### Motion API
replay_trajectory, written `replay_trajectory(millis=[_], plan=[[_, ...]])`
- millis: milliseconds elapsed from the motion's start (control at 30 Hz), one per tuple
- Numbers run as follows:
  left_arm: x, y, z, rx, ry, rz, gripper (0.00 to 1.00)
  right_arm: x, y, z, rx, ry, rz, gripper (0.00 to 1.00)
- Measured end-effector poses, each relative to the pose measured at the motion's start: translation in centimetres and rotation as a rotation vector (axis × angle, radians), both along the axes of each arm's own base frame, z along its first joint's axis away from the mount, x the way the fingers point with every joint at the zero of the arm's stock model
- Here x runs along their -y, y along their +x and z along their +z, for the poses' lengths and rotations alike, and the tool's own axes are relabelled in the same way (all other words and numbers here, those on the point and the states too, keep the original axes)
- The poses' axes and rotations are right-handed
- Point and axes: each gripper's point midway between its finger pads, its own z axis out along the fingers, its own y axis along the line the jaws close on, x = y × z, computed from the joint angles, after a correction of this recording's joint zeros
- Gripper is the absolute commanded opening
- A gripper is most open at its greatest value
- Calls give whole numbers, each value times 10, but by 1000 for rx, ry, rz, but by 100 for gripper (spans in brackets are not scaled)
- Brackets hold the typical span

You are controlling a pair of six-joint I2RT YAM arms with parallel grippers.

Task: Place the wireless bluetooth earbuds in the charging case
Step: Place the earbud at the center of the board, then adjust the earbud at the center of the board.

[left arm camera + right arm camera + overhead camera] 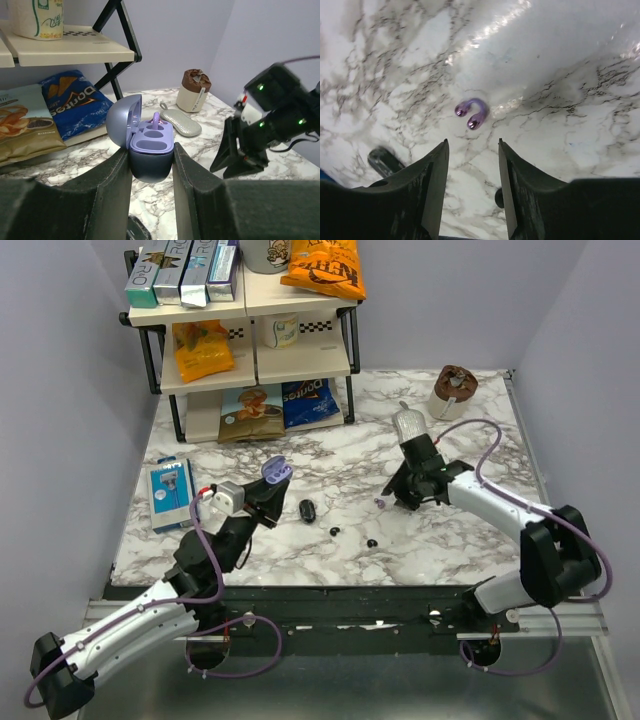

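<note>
My left gripper (270, 488) is shut on the purple charging case (150, 145), holding it above the table. Its lid is open and a pale purple piece (156, 120) sits in the far recess. The earbuds, two tiny glossy black buds (334, 531) (372, 542), lie on the marble between the arms. My right gripper (472, 141) is open and empty, low over the table. A small purple U-shaped piece (471, 113) lies just beyond its fingertips. A black rounded thing (498, 198) peeks out beside the right finger.
A black oblong thing (307, 510) lies near the left gripper. A blue-and-white box (170, 493) sits at the left edge. A shelf rack (250, 340) with snack bags fills the back left. A grey pouch (407, 423) and a brown-topped cup (452, 390) stand at the back right.
</note>
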Motion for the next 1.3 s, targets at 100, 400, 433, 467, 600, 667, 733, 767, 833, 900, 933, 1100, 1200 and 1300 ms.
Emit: replay_trajectory(millis=[100,400,433,467,600,667,733,767,833,900,933,1100,1200,1300], plan=[[0,0,1,3,-3,0,0,4,10,36,129,-69,157,51],[11,4,-12,-27,36,-23,0,15,21,19,176,-313,575,47],[13,5,-14,-31,41,-26,0,16,18,10,154,-325,600,47],[14,4,-16,-35,45,-32,0,17,16,2,135,-332,620,47],[19,4,-19,-44,53,-51,0,16,12,-15,108,-331,661,50],[20,3,-19,-44,52,-57,0,13,14,-14,124,-321,669,52],[21,2,-20,-45,51,-63,0,10,17,-13,142,-310,671,53],[21,2,-20,-46,50,-65,0,7,18,-13,146,-301,675,54],[21,1,-22,-48,49,-68,0,3,19,-15,150,-282,683,54],[22,1,-25,-53,51,-70,0,0,18,-18,147,-265,693,55],[22,1,-26,-56,54,-71,0,-2,18,-20,144,-258,698,55],[25,2,-29,-64,55,-76,0,-5,16,-30,120,-242,700,55],[26,3,-30,-69,56,-78,0,-7,14,-31,116,-221,692,54],[26,2,-30,-69,54,-79,0,-13,14,-31,116,-185,683,54]])
